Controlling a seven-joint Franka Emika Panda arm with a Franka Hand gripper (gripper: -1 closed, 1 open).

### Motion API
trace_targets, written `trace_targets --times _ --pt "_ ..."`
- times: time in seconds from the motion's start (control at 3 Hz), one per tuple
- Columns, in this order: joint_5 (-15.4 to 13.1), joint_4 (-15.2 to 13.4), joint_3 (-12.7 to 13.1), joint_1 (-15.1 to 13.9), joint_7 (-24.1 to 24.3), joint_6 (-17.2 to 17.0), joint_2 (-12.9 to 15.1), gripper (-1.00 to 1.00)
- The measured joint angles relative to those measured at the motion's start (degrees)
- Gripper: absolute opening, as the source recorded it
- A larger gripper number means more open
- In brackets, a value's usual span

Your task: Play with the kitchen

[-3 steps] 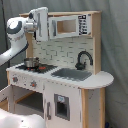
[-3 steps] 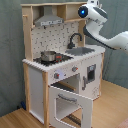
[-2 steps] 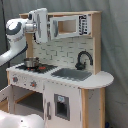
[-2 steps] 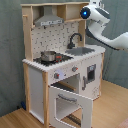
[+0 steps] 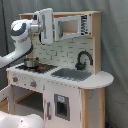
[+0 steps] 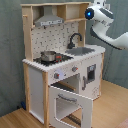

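The kitchen (image 5: 65,85) is a tall white and light-wood toy with a dotted backsplash (image 5: 60,50). It has a microwave (image 5: 75,25), a black faucet (image 5: 84,59), a grey sink (image 5: 72,74) and a hob (image 5: 35,67) carrying a small metal pot (image 5: 31,63). In the second exterior view the kitchen (image 6: 37,80) shows its range hood (image 6: 48,20), and its oven door (image 6: 70,102) hangs open. My gripper (image 5: 46,25) hovers at upper-shelf height just left of the microwave. In the second exterior view my gripper (image 6: 92,12) is beside the top right corner, holding nothing that I can see.
My white arm (image 5: 17,45) comes in from the first exterior view's left, over the hob. The rounded countertop end (image 5: 102,77) juts out beside the sink. A wooden floor (image 6: 110,110) lies in front of the open door, and a grey wall stands behind.
My gripper has shifted slightly right and down in the first exterior view, closer to the microwave. The pot and oven door have not moved.
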Motion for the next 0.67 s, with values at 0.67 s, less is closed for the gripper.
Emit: trace_targets --times 0.67 --pt "0.16 0.11 1.69 1.57 1.76 2.88 -0.64 1.0"
